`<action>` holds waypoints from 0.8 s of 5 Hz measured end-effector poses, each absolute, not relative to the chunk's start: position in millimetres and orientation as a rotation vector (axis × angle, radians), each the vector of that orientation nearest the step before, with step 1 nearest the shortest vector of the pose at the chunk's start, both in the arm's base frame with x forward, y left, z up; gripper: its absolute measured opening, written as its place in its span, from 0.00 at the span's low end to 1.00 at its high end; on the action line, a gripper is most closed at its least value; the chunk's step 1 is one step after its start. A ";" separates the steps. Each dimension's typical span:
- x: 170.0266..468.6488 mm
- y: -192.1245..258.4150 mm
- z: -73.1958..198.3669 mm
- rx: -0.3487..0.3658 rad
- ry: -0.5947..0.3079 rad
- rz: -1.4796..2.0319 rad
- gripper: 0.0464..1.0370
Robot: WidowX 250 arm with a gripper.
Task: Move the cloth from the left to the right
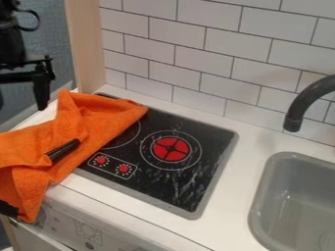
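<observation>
The gripper (21, 95) hangs at the upper left, above and to the left of the cloth. It is open, one finger pointing down near the wooden post and the other at the view's left edge, with nothing between them. An orange cloth (91, 117) lies crumpled across the left part of the black stove top and the white counter, its lower left part draping over the front edge. A black strip (63, 149) shows on the cloth, and another black piece is at its lower left end.
The stove top (154, 188) has a red burner (171, 149) and two red knobs near its front. To the right are a grey sink (262, 196) and a dark faucet (294, 117). A tiled wall (222, 44) runs behind; a wooden post (86, 44) stands at the back left.
</observation>
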State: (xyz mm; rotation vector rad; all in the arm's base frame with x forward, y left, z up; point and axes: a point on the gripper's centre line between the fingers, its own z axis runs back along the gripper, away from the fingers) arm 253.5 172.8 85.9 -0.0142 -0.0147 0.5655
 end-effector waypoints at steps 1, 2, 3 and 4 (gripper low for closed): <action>281.8 159.8 74.0 0.006 -0.043 0.498 0.96; 293.5 155.4 59.8 0.026 -0.046 0.477 0.96; 307.6 144.8 42.3 0.059 -0.058 0.441 0.96; 315.8 138.8 24.1 0.077 -0.050 0.420 0.96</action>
